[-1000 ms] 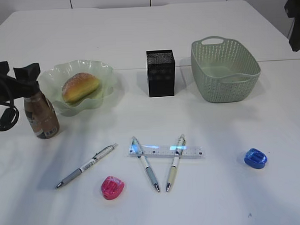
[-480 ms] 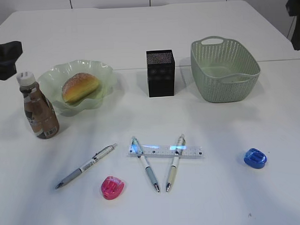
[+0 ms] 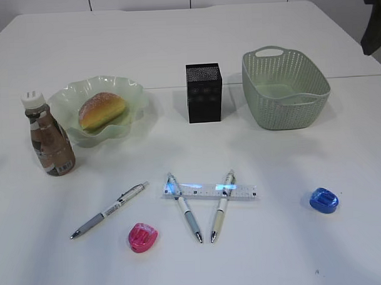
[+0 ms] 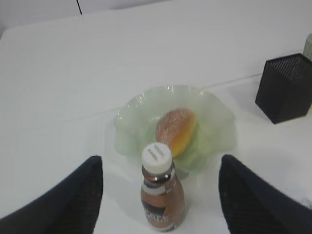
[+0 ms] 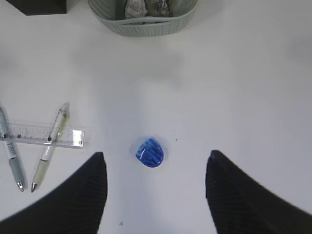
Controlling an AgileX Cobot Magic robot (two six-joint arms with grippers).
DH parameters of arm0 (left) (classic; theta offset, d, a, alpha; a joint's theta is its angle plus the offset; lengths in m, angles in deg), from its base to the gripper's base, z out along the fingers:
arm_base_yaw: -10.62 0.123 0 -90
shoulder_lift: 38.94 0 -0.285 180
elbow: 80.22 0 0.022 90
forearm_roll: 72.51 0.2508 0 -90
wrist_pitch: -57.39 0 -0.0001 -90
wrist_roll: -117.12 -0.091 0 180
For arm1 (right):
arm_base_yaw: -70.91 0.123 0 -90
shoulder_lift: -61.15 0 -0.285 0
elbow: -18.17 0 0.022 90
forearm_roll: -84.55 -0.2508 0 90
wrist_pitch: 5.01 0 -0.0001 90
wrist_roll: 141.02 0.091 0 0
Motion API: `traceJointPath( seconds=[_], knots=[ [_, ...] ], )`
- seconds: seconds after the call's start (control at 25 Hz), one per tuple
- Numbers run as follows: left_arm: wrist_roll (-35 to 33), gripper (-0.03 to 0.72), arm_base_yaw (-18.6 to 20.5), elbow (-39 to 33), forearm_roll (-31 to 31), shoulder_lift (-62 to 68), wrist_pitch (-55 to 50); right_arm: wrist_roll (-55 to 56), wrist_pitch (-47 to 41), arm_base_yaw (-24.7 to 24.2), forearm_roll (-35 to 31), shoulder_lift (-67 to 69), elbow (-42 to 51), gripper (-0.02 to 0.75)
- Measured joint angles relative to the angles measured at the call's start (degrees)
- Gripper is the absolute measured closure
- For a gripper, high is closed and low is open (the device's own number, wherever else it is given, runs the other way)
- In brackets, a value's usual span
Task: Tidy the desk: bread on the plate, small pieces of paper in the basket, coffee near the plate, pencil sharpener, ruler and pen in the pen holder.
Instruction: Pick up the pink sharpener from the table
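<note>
- Exterior view: only a bit of each gripper shows here, so it says nothing of the jaws. The blue pencil sharpener (image 3: 324, 200) lies alone on the white table (image 3: 288, 251); the pink pencil sharpener (image 3: 143, 237) sits near three pens, and the clear ruler (image 3: 210, 191) rests across two of them. The mesh pen holder (image 3: 204, 92) hides its inside.
- Left wrist view: the left gripper (image 4: 161, 192) is spread wide and empty. The coffee bottle (image 4: 161, 195) stands upright between the jaws but apart from both, just before the green plate (image 4: 131, 122) bearing the bread (image 4: 176, 129). I judge the bottle bottom-heavy and smooth. Its base is just in view.
- Right wrist view: the right gripper (image 5: 155, 187) is spread wide, holding nothing; the blue sharpener lies between and just ahead of the jaws. I judge it light, hard and slippery, best pinched across its flat sides. The basket (image 5: 146, 22), farther ahead, holds crumpled paper (image 5: 146, 7), partly cut off.
</note>
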Motion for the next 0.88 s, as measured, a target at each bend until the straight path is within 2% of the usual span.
traceJointPath(
  seconds=[0.08,0.28,0.36,0.4,0.68,0.88],
  knots=[
    [0.0,0.163,0.0,1.8,0.0,-0.9,-5.8,0.0,0.0,0.0,0.0,0.0,0.0,0.239],
    [0.0,0.163,0.0,4.5,0.0,-1.6,-16.3,0.0,0.0,0.0,-4.6,-0.5,0.7,0.239],
    [1.3,0.163,0.0,4.8,0.0,-1.6,-18.5,0.0,0.0,0.0,-4.6,-0.5,0.7,0.239],
    [2.2,0.163,0.0,4.8,0.0,-1.6,-19.6,0.0,0.0,0.0,-6.4,-1.9,5.3,0.239],
    [7.4,0.163,0.0,4.9,0.0,-1.6,-26.1,-0.1,0.0,0.0,-6.7,-4.7,15.5,0.239],
    [7.9,0.163,0.0,4.9,-0.2,-1.6,-29.4,-0.1,0.0,0.0,-6.7,-4.7,16.5,0.239]
  ],
)
